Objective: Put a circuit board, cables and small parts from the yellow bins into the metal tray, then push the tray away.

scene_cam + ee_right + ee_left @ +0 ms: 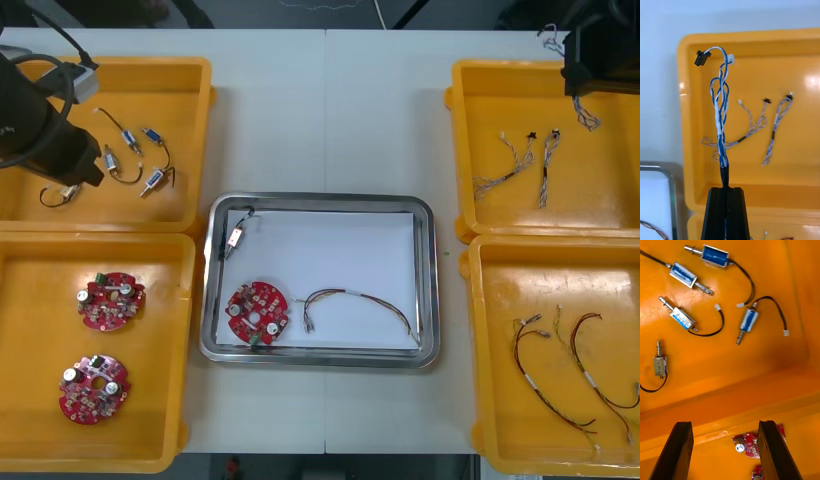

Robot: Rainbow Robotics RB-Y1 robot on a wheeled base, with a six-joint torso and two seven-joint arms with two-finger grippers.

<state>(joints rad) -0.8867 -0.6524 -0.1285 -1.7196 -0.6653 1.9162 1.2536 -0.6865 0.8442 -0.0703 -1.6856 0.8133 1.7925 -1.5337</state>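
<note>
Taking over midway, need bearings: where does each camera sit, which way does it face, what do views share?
Front view: above the arms, facing steeply down on metal tray and yellow bins; left arm, right arm show.
Left wrist view: on left wrist, facing small metal parts in a bin; open left pincer.
Right wrist view: on right wrist, facing a bin; right pincer grips a twisted blue and white cable.
Shared: front and left wrist views show those parts.

tray (340, 250) between side bins (40, 290), circuit board (257, 312), cable (360, 305) and small part (236, 238) inside it
</note>
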